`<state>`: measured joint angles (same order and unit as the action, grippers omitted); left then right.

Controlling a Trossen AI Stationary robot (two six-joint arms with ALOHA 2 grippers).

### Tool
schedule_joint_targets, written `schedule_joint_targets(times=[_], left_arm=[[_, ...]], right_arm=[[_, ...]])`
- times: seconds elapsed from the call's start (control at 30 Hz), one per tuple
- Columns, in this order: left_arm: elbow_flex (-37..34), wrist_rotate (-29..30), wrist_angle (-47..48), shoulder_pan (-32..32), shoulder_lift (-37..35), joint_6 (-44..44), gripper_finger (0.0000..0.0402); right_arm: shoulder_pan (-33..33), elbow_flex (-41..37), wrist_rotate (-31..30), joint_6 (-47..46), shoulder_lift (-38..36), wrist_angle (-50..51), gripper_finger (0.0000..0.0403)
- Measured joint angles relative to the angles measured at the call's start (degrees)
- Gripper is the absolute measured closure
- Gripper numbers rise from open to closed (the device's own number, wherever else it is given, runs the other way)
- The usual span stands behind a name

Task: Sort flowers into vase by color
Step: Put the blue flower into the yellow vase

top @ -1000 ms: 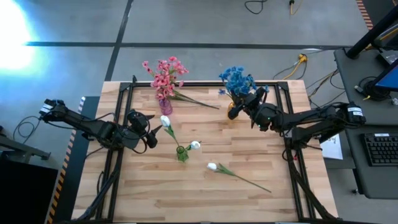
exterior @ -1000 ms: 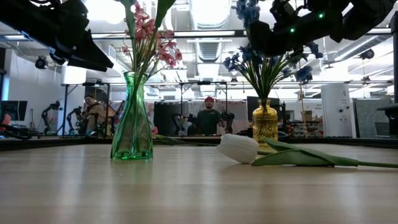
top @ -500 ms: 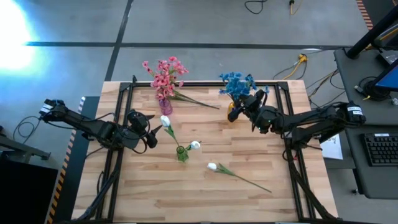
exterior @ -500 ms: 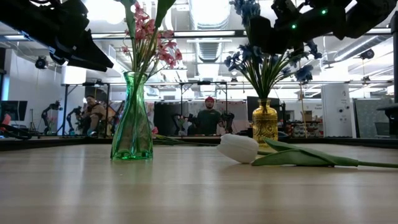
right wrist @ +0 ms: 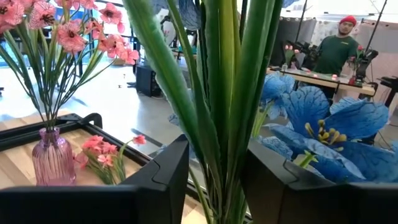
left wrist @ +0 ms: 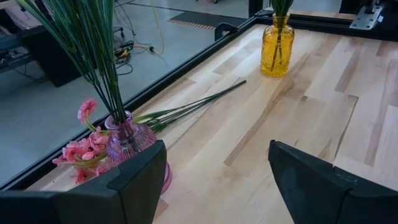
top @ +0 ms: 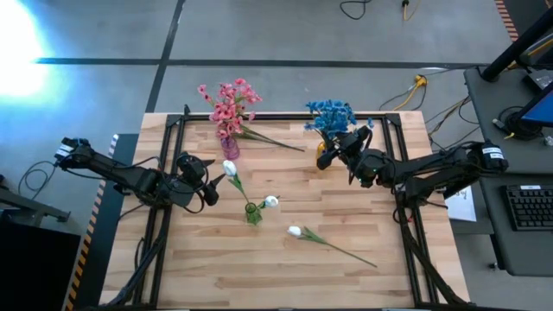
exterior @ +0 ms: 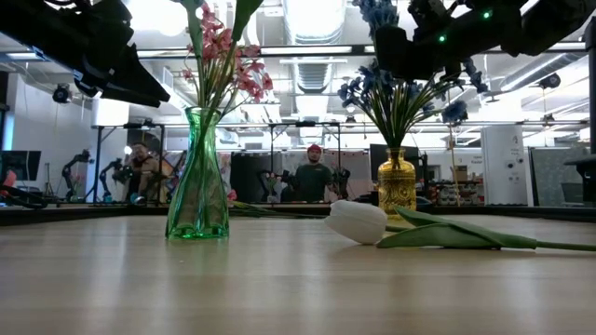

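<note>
The tabletop [top: 285,259] carries three vases: a pink one [top: 230,148] with pink flowers [top: 228,102] toward the far left, a yellow one [exterior: 397,183] with the blue flowers [top: 329,113] toward the far right, and a green one [top: 252,212] mid-table with white flowers [top: 270,201]. The right pincer [top: 346,147] sits just beside the yellow vase, and in its wrist view the green stems [right wrist: 227,93] stand upright between its two fingers [right wrist: 155,180], the jaws a little apart and closing on them rather than letting go. A loose white flower [top: 295,231] lies flat toward the near edge, its stem running out toward the near right corner; pink sprigs [top: 272,138] lie flat beside the pink vase. The left pincer [top: 210,180] waits wide open and empty, near the pink vase, so it looks nearer those sprigs.
</note>
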<state>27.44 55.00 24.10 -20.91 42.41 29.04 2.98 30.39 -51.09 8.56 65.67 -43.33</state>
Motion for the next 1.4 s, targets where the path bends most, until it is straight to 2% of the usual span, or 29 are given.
schedule_joint_targets(times=[0.2,0.63,0.87,1.17,1.4], left_arm=[[0.00,0.00,0.00,0.00,0.00,0.00,0.0134],[0.00,-0.01,0.00,0.00,0.00,0.00,0.0134],[0.00,-0.02,0.00,0.00,0.00,0.00,0.0134],[0.00,-0.02,0.00,0.02,0.00,0.00,0.0134],[0.00,-0.02,-0.01,0.02,0.00,0.00,0.0134]], right_arm=[[-0.65,0.00,-0.09,-0.02,0.00,0.24,0.0300],[-0.63,-0.02,-1.57,-2.60,-0.07,4.20,0.0375],[-0.63,-0.02,-1.57,-2.70,-0.07,4.75,0.0378],[-0.61,-0.07,-1.49,-6.04,-0.04,12.08,0.0378],[-0.61,-0.07,-1.49,-6.10,-0.04,11.82,0.0378]])
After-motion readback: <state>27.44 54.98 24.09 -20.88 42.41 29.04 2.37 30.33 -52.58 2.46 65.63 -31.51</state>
